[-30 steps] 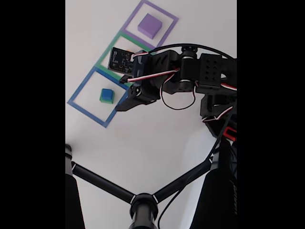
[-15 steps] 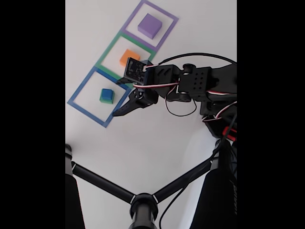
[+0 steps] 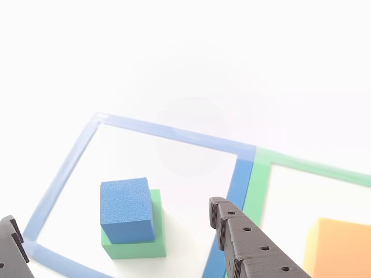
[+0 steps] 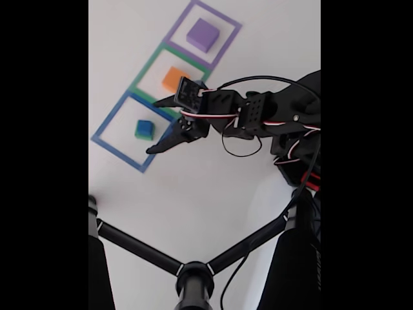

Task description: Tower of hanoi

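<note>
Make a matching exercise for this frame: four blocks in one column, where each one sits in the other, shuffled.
Things:
1. blue block
2. green block
3. orange block
4. purple block

Places:
A. alone inside the green outline
B. on top of another block
C. alone inside the purple outline
D. on the table inside the blue outline, under another block

Pairs: 1-B, 2-D, 3-A, 4-C

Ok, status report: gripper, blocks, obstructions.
Gripper open, empty, beside blue cube. Blue cube stacked on green block inside blue outline. Orange block and purple block apart. Nothing blocking.
</note>
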